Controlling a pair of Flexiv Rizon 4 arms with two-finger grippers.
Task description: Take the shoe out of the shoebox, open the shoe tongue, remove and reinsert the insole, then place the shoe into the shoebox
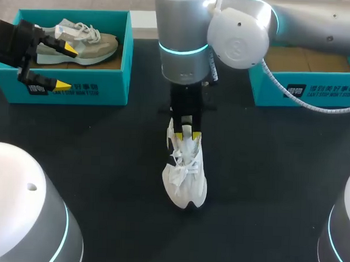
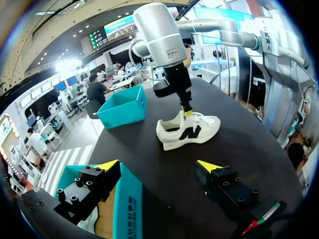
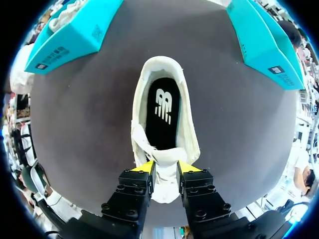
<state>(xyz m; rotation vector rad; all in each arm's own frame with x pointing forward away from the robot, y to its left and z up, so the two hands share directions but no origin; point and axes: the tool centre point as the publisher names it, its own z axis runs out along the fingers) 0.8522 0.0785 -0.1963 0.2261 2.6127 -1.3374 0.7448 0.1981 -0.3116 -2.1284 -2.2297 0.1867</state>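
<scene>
White shoe [image 1: 185, 171] stands on its sole on the dark table [image 1: 104, 180], between two teal shoeboxes and clear of both; its tongue [image 3: 166, 157] is pinched from two sides by the right gripper [image 3: 164, 167].

Upper is soft white fabric with loose white laces. The black insole [image 3: 162, 119], flat in the foot opening and marked with a white logo, is seen only in the right wrist view. A dark side logo is seen only in the left wrist view. The right shoebox [image 1: 303, 89] shows a brown card floor. The left shoebox [image 1: 78, 90] holds a grey-beige sneaker [image 1: 80, 41]. Dark print is noted on both box walls, not transcribed. The left gripper [image 1: 65, 65] hangs over the left shoebox's front wall, fingers wide apart, nothing between them.
</scene>
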